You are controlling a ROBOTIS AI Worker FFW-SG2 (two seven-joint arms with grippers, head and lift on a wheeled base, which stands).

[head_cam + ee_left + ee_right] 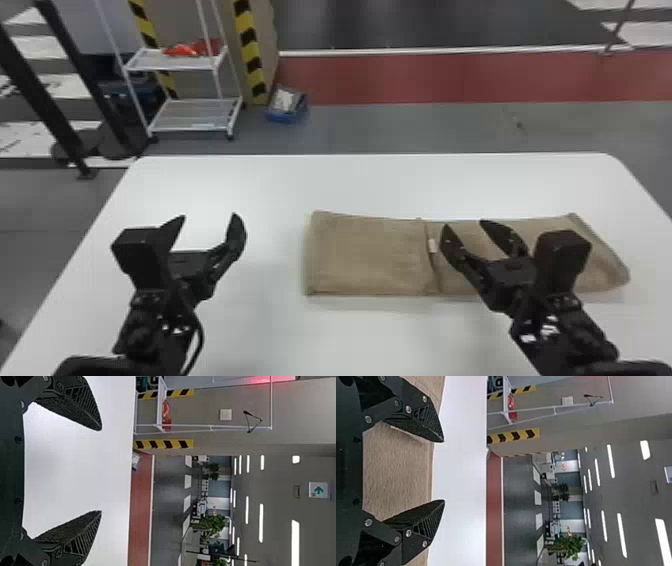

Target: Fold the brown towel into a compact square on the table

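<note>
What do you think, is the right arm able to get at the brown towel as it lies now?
Probably yes. The right claw is open over the right-hand part of the brown towel, and I see no object between them; it would likely just need to lower.

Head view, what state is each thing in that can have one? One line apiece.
Brown cloth towel, folded into a long flat strip, not yet square.
White table, bearing the towel.
Left black two-fingered gripper, open, empty.
Right black two-fingered gripper, open, empty, over the towel's right half.
White two-shelf cart, upright, upper shelf loaded.
</note>
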